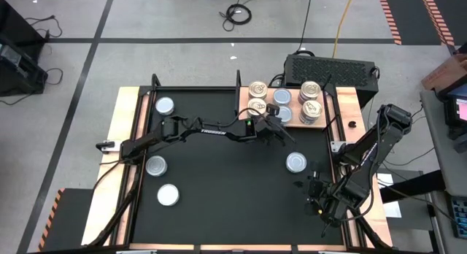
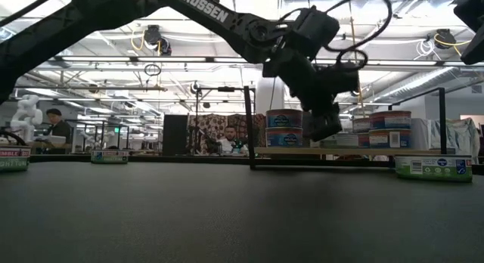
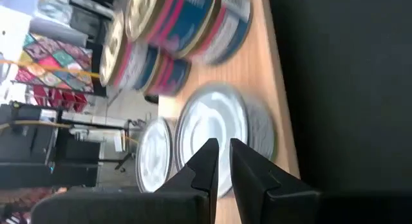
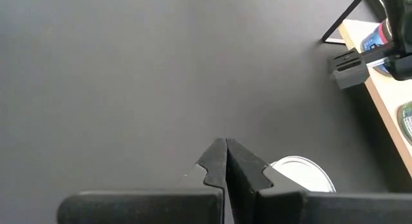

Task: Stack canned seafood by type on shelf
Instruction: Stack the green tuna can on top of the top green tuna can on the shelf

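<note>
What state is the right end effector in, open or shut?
Shut: the right end effector has its two fingers pressed together, nothing between them, above the table.

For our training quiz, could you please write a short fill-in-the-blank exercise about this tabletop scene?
1. The left gripper hovers over the light-brown wooden ____.
2. Off the shelf, ____ flat round silver-lidded tins lie on the black table.
3. The right gripper has its fingers ____.
Missing words: shelf; four; shut
</note>
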You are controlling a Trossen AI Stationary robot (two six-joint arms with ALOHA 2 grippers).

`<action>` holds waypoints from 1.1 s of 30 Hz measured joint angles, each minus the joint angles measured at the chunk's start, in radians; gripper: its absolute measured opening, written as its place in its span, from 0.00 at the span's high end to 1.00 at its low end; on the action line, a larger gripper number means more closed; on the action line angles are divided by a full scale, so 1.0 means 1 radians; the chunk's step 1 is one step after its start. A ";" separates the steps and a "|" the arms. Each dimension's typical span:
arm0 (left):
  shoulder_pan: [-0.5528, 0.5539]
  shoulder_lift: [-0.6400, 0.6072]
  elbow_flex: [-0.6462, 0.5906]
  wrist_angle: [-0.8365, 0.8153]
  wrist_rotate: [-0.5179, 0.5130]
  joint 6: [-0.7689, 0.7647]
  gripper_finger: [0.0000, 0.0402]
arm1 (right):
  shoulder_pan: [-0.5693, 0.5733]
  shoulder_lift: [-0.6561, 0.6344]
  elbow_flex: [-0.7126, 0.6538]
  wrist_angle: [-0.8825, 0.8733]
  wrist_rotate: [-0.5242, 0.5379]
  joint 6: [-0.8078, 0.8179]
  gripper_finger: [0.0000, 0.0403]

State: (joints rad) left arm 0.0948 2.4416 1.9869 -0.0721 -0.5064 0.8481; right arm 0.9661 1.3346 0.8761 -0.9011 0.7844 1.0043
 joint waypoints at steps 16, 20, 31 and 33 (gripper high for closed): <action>-0.212 -0.279 0.000 -0.334 -0.003 -0.136 0.89 | 0.000 0.000 0.000 -0.002 -0.002 0.006 1.00; -0.248 -0.398 0.000 -0.732 -0.005 -0.444 0.89 | 0.000 0.000 0.000 -0.001 -0.002 -0.002 1.00; -0.330 -0.718 -0.143 -1.478 -0.013 -1.316 0.89 | 0.000 0.000 0.000 0.061 0.052 -0.090 1.00; -0.366 -0.797 -0.247 -1.478 -0.017 -1.431 0.89 | 0.000 0.000 0.000 0.078 0.054 -0.107 1.00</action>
State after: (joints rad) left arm -0.2712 1.6449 1.7400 -1.5501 -0.5232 -0.5826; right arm 0.9659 1.3350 0.8764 -0.8230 0.8383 0.8977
